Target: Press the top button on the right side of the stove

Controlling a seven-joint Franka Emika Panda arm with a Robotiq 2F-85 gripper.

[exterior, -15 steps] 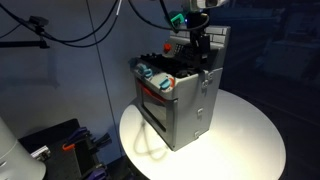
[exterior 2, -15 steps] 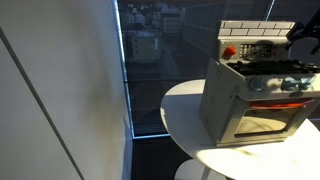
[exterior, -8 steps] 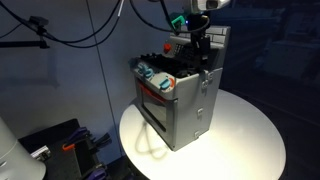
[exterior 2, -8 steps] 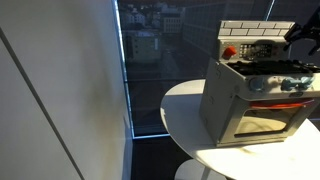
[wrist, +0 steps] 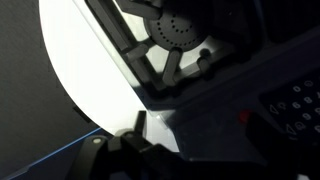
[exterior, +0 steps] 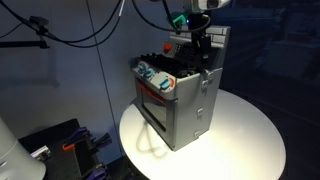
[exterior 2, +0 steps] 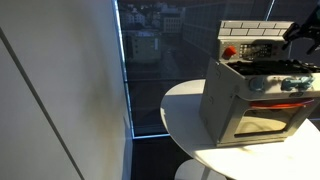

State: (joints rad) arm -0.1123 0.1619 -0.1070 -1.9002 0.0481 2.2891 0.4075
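The small grey toy stove [exterior: 180,100] stands on a round white table [exterior: 245,135]; it also shows in an exterior view [exterior 2: 255,95] with its brick-pattern back panel [exterior 2: 255,38] and windowed oven door. My gripper [exterior: 203,52] hangs over the stove's back, close to the panel and cooktop. In an exterior view [exterior 2: 300,32] it is at the panel's right end. The wrist view shows the cooktop burner [wrist: 180,30] and a dark control area with a small red spot [wrist: 243,117]. The fingers are dark and blurred; I cannot tell their state.
Black cables [exterior: 80,30] hang behind the stove at the left. A large window [exterior 2: 150,60] and a pale wall [exterior 2: 60,100] lie to the left of the table. Dark equipment [exterior: 60,150] sits on the floor below.
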